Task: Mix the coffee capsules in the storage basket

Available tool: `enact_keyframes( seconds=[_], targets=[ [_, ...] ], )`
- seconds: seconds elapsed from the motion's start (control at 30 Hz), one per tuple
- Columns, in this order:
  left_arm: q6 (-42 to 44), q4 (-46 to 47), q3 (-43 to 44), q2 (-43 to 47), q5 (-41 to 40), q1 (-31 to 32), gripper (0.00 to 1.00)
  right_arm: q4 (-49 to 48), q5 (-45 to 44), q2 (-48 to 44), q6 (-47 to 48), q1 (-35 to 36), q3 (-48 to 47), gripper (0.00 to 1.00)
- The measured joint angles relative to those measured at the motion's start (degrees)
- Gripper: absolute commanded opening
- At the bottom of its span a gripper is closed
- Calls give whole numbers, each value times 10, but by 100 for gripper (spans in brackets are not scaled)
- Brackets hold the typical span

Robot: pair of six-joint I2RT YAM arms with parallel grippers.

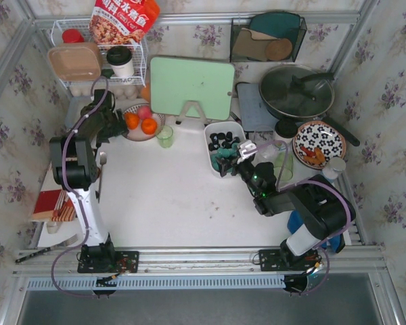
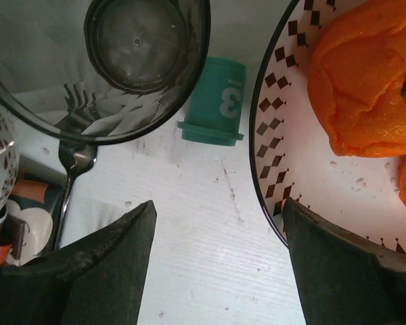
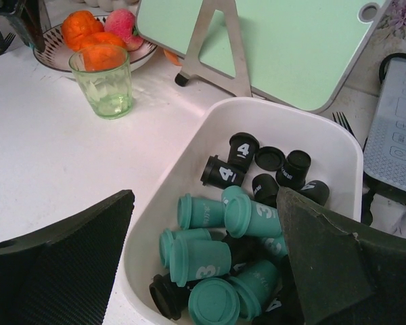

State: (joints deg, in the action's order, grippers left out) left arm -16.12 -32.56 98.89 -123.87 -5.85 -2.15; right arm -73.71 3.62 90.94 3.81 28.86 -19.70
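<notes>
The white storage basket (image 1: 208,145) stands right of centre, black coffee capsules (image 1: 224,141) at its far end and teal ones (image 1: 223,160) at its near end. The right wrist view shows the teal capsules (image 3: 210,261) heaped nearest and the black ones (image 3: 284,166) behind, inside the basket (image 3: 189,156). My right gripper (image 3: 204,196) is open over the near end, one finger above the capsules and the other outside the left wall, holding nothing. My left gripper (image 2: 218,203) is open and empty above the table. Ahead of it lies a single teal capsule (image 2: 216,101).
A patterned fruit plate (image 2: 274,128) with oranges (image 2: 365,74) lies right of the left gripper, a clear smoky jug (image 2: 142,61) and a fork (image 2: 71,176) to its left. A green glass (image 1: 164,136), a green cutting board on a stand (image 1: 191,87) and a lidded pan (image 1: 296,91) are nearby.
</notes>
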Motion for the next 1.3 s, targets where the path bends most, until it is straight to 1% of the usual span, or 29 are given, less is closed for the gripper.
enact_keyframes(
  seconds=[0.17, 0.23, 0.37, 0.47, 0.53, 0.67, 0.8, 0.9, 0.97, 1.3],
  targets=[
    [4, 19, -9, 1, 19, -6, 77, -1, 9, 2, 0, 0, 0, 94],
    [3, 35, -28, 13, 21, -6, 77, -3, 11, 5, 0, 0, 0, 94],
    [-1, 64, -104, 85, 26, -7, 77, -8, 19, 13, 0, -1, -1, 94],
    [-10, 90, -140, 138, 26, -7, 77, -15, 29, 21, 0, -1, -3, 94],
    [-20, 99, -155, 159, 26, -8, 77, -16, 39, 24, -3, -1, -5, 94],
    [-32, 95, -172, 167, 27, -8, 77, -19, 45, 24, -5, -1, -5, 94],
    [-39, 85, -186, 148, 27, -8, 77, -19, 51, 20, -6, -1, -4, 94],
    [-41, 74, -185, 124, 35, -8, 77, -22, 53, 16, -7, -1, -2, 94],
    [-41, 69, -169, 103, 42, -8, 77, -23, 53, 14, -7, -1, -1, 94],
    [-31, 51, -44, 15, 50, -18, 77, -23, 53, 12, -4, -1, -1, 95]
  ],
)
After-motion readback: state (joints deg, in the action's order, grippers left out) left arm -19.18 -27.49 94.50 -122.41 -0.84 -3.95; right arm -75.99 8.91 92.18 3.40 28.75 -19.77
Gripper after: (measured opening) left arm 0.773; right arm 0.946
